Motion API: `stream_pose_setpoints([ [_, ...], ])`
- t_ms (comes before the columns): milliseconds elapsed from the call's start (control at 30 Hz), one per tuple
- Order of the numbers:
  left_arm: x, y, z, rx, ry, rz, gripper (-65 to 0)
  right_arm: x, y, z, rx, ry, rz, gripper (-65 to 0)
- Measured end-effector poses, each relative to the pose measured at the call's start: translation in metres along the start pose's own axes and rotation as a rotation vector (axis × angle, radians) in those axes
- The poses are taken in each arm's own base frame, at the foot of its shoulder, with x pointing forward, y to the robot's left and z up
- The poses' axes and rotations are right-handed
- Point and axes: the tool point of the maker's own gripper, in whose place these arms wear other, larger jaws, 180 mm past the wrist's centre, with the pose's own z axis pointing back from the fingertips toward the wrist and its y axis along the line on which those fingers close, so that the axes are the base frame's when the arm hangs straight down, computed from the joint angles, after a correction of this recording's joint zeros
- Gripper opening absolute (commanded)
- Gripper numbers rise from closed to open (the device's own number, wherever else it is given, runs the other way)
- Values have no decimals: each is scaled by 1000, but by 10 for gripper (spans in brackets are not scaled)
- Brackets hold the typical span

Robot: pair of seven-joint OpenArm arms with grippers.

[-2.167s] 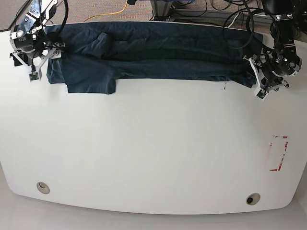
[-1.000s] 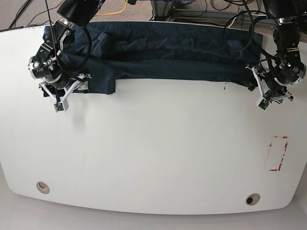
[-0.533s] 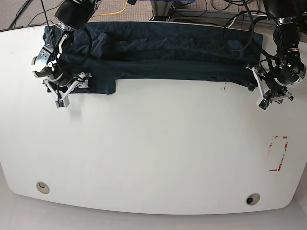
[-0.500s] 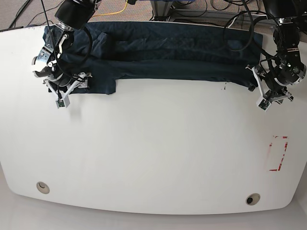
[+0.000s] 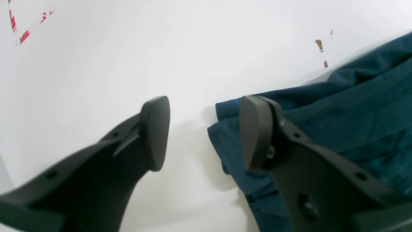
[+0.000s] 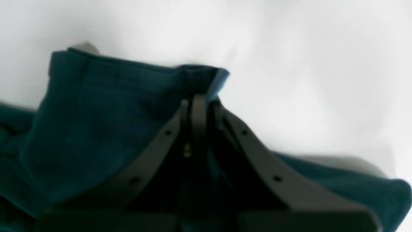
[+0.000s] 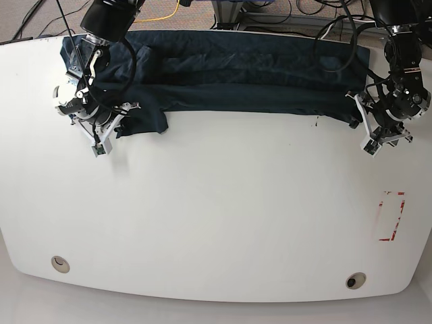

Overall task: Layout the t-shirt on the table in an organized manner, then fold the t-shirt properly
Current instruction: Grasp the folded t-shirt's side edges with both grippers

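Observation:
The dark navy t-shirt (image 7: pixel 236 81) lies folded into a long band along the far edge of the white table (image 7: pixel 216 216). At the band's left end my right gripper (image 7: pixel 108 128) is shut on the t-shirt's edge. In the right wrist view its closed fingertips (image 6: pixel 198 100) pinch a raised fold of blue cloth (image 6: pixel 112 122). My left gripper (image 7: pixel 363 123) stands open at the band's right end. In the left wrist view one finger (image 5: pixel 254 132) rests over the t-shirt's corner (image 5: pixel 354 106), the other finger (image 5: pixel 154 132) is over bare table, and nothing sits between them.
A red tape rectangle (image 7: pixel 391 216) marks the table at the right, its corner (image 5: pixel 19 29) also showing in the left wrist view. Two grommet holes (image 7: pixel 61 263) (image 7: pixel 356 280) sit near the front edge. Small brown specks (image 5: pixel 319 45) lie beside the shirt. Cables hang behind the table.
My right gripper has gone from open to shut on the shirt's left edge and shifted slightly right, bunching the sleeve corner. The left arm has moved only a little.

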Motion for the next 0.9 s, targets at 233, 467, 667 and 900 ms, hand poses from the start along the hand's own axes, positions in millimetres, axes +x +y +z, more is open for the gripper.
stream_pose_setpoints([
  [233, 0, 0, 0, -1, 0, 0, -324, 18, 1, 11, -31, -34, 62, -650],
  [467, 0, 0, 0, -1, 2, -1, -324, 44, 12, 29, -46, -87, 138, -650],
  [667, -1, 0, 0, -1, 2, -1, -324, 38, 16, 45, -51, -56, 158, -650],
  [900, -1, -1, -1, -1, 3, 0, -324, 25, 36, 67, 37, -86, 185, -650],
])
